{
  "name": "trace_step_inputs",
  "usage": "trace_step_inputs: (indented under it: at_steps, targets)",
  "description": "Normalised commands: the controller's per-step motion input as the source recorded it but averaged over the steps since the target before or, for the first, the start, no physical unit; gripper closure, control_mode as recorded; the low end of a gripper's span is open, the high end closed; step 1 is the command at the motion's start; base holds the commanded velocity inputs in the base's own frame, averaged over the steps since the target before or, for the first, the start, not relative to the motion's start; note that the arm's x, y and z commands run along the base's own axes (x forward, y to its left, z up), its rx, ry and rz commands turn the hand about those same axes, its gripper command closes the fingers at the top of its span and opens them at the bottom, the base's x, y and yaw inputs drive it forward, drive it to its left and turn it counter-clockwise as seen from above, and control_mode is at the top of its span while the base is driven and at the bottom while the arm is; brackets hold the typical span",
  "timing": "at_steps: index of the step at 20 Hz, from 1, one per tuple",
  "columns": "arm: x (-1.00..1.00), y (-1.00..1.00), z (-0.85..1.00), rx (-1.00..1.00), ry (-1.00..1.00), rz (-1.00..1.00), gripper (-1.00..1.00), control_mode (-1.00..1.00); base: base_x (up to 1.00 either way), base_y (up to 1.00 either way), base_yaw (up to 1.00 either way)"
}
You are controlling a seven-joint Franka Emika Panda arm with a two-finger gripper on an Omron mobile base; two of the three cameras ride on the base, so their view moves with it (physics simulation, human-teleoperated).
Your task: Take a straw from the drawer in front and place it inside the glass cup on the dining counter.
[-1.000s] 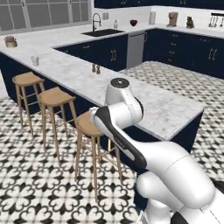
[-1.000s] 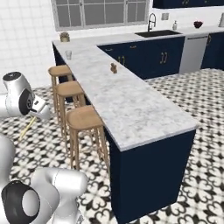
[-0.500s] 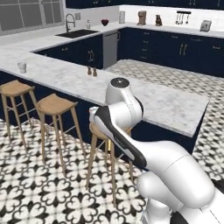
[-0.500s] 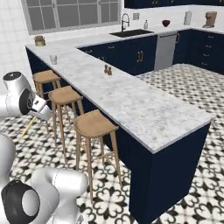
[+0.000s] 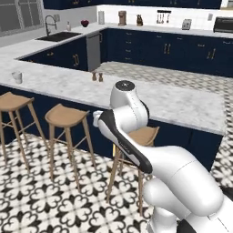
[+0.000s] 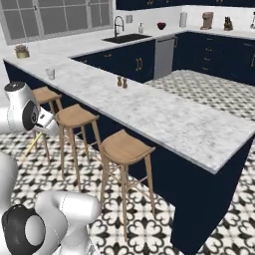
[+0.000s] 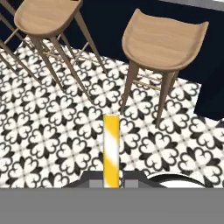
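Straw [image 7: 111, 151] sits clamped in my gripper [image 7: 111, 183], sticking straight out ahead of the hand and pointing down at the patterned floor [image 7: 65, 144] in front of the wooden stools [image 7: 164, 39]. From the right base view the same straw [image 6: 31, 145] shows as a thin pale-yellow line slanting down below my hand, beside the nearest leg of a stool. I judge I carry it low and tucked close to my own body so that it cannot catch on the stools or the edge of the dining counter [image 6: 164, 119] while the base drives; the jaws are closed narrow on its near end, which leaves most of its length free to go into the cup later.

The glass cup [image 5: 17, 77] stands well away on the far left stretch of that marbled worktop, upright and apart from the two small shakers [image 5: 97, 76]; in the right base view the cup [image 6: 50, 73] sits near the far end, beyond the stools. The straw is nowhere near it yet, so the placing step is not begun.

Against half a second ago, both base views have swung: the counter, stools and cup have all slid across the picture together, which is the base turning, not the things moving. My arm's pose and hold on the straw look unchanged.
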Motion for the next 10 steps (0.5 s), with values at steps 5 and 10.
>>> trace_step_inputs:
  at_steps: [5, 10]
  targets:
    - [0.0, 0.0, 0.0, 0.0, 0.0, 0.0, 1.0, 1.0, 0.07, 1.0, -0.35]
    - [0.0, 0.0, 0.0, 0.0, 0.0, 0.0, 1.0, 1.0, 0.16, 1.0, -0.36]
